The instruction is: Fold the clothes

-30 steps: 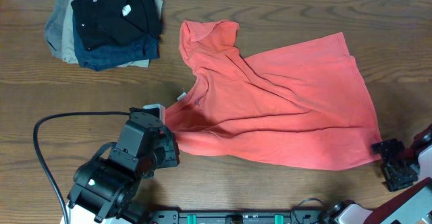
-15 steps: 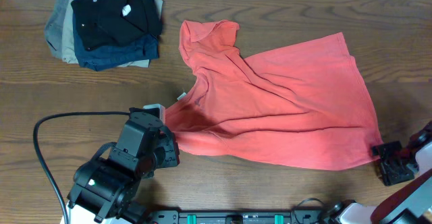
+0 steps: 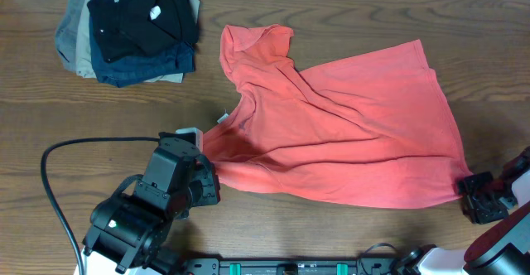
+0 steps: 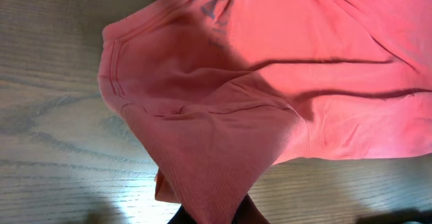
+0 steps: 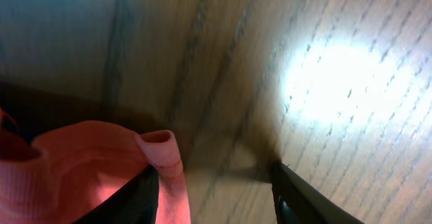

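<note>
The coral-red T-shirt [image 3: 348,134] is lying rumpled but mostly spread over the middle and right of the table [image 3: 50,118], one bunched end up toward the far edge and the wide part running down to the near-right corner; its small white tag [image 3: 222,118] pokes out on the left side. The left gripper [image 3: 201,147] is pinching the shirt's left end, fabric bunched between its pressed-together fingers; the right gripper [image 3: 479,199] sits at the shirt's near-right corner with fingers spread, the rolled hem corner just against one finger [image 5: 138,197], not clamped. A stack of folded garments [image 3: 132,26] sits in the far-left corner.
</note>
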You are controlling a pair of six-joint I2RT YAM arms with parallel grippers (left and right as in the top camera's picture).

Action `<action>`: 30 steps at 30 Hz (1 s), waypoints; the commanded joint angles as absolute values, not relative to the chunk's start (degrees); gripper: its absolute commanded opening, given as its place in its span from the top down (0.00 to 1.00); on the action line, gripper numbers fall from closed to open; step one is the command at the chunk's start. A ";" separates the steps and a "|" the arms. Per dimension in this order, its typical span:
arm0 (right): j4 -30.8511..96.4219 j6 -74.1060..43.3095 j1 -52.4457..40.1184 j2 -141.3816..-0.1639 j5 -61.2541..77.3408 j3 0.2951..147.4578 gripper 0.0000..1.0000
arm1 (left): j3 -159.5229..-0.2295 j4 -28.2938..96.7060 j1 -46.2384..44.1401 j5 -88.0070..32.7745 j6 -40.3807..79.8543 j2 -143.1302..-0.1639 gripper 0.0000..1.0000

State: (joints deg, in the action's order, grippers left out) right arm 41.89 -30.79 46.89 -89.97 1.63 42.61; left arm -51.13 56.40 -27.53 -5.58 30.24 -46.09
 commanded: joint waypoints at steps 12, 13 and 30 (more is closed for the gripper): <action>39.64 -30.85 47.24 -92.90 4.75 41.19 0.99 | -52.03 56.31 -27.29 -4.45 30.74 -45.98 0.94; 39.68 -30.85 47.24 -92.90 4.75 41.19 0.99 | -52.03 56.31 -27.29 -4.45 30.74 -45.98 0.94; 66.04 -31.66 47.72 -83.00 4.05 54.48 0.99 | -54.63 56.60 -27.33 -15.11 31.20 -45.93 0.94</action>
State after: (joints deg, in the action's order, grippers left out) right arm 63.99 -31.05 46.92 -87.33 4.32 51.66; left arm -52.53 56.42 -27.53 -11.79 30.24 -46.09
